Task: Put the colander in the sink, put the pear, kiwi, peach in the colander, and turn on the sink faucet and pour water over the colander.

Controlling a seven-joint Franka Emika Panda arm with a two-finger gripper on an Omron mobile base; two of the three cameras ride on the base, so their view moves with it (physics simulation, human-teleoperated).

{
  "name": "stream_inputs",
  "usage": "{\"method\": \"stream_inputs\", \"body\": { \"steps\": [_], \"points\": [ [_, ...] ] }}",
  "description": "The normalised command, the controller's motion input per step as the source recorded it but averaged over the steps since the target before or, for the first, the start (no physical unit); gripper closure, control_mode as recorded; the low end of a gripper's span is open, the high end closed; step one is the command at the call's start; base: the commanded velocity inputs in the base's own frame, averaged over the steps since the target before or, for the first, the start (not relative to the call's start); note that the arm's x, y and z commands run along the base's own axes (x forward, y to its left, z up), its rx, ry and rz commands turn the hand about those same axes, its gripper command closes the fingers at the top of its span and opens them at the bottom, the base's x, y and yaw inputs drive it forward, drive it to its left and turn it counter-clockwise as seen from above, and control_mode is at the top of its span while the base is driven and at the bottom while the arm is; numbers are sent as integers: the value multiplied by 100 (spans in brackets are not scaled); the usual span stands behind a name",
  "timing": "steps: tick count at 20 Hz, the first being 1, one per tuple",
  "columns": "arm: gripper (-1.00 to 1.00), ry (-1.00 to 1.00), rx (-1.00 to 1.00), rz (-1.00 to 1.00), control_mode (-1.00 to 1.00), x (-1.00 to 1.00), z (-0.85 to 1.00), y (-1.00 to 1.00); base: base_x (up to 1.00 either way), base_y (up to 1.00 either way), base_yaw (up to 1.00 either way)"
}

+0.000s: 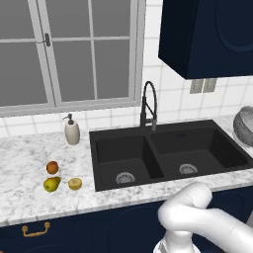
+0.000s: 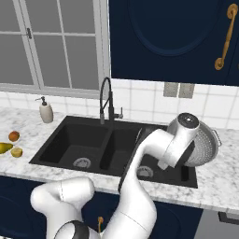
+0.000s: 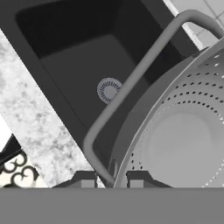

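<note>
Marble counter (image 1: 29,153) around black sink (image 1: 163,133).

fruits (image 1: 60,176) left of sink (image 1: 170,155), colander (image 2: 200,142) right

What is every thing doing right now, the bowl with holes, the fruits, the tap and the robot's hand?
colander: held at its rim, tilted beside the sink
end effector: shut on the colander rim
sink: both basins bare
sink faucet: no water running
pear, kiwi, peach: lying on the counter

soap pump bottle (image 1: 72,130): white, upright, far counter, left of basins | window (image 1: 69,49): far wall | outlet plates (image 1: 203,85): right backsplash
</note>
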Motion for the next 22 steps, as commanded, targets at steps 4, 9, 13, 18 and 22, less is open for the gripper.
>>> {"method": "stream_inputs", "body": {
  "steps": [4, 9, 13, 18, 22],
  "points": [
    [100, -1, -10, 0, -100, -38, 72, 100, 0, 0, 0],
    [100, 2, -3, 0, -100, -32, 70, 97, 0, 0, 0],
    [100, 5, -4, 1, -100, -24, 52, 100, 0, 0, 0],
    [100, 2, -5, 4, -100, -26, 35, 100, 0, 0, 0],
    [100, 0, -8, 3, -100, -35, 31, 100, 0, 0, 0]
  ]
}}
